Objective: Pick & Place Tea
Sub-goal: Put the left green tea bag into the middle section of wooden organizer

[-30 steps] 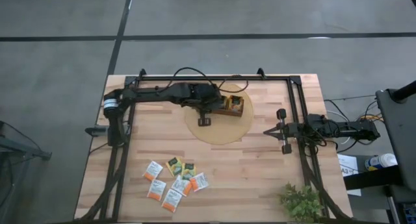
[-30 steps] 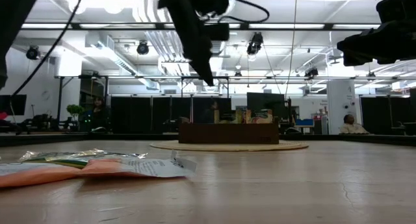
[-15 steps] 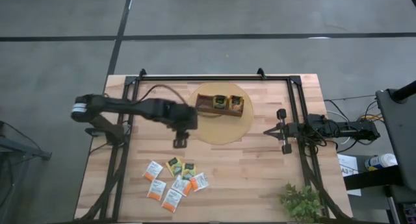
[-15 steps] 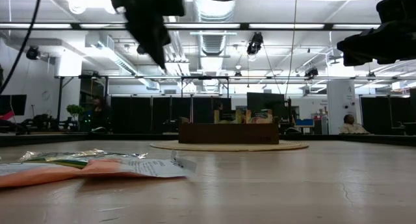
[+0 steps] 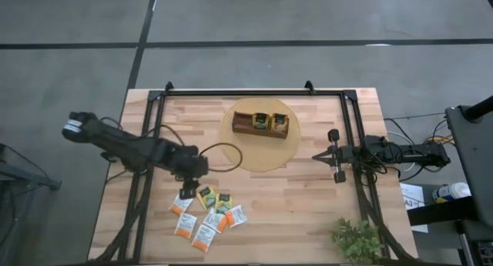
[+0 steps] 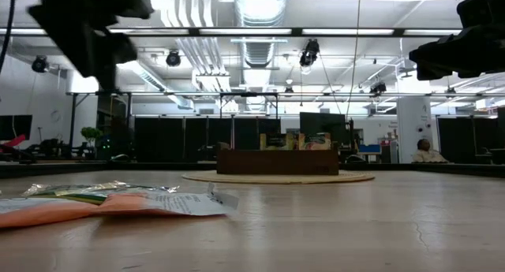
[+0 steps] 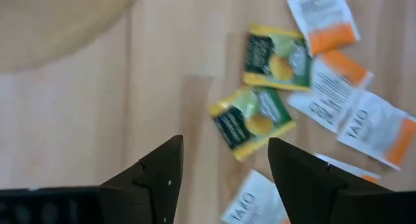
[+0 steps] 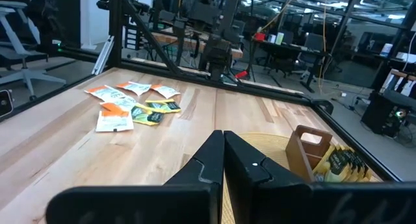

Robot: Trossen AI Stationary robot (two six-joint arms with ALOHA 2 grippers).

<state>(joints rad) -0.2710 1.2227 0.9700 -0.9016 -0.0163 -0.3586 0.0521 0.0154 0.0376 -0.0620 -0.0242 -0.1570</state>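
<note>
Yellow-green tea packet (image 7: 252, 122) just beyond open left gripper (image 7: 224, 160) (empty).

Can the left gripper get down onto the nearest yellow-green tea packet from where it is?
Probably yes. The left gripper hangs open right above the yellow-green packet, which lies flat on the table; nothing sits between them, though white-and-orange packets crowd one side.

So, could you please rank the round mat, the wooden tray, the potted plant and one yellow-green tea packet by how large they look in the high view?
1. Round mat, clearly largest.
2. Wooden tray.
3. Potted plant, close to the tray and cut off by the picture's edge, so unsure.
4. Yellow-green tea packet, smallest.
</note>
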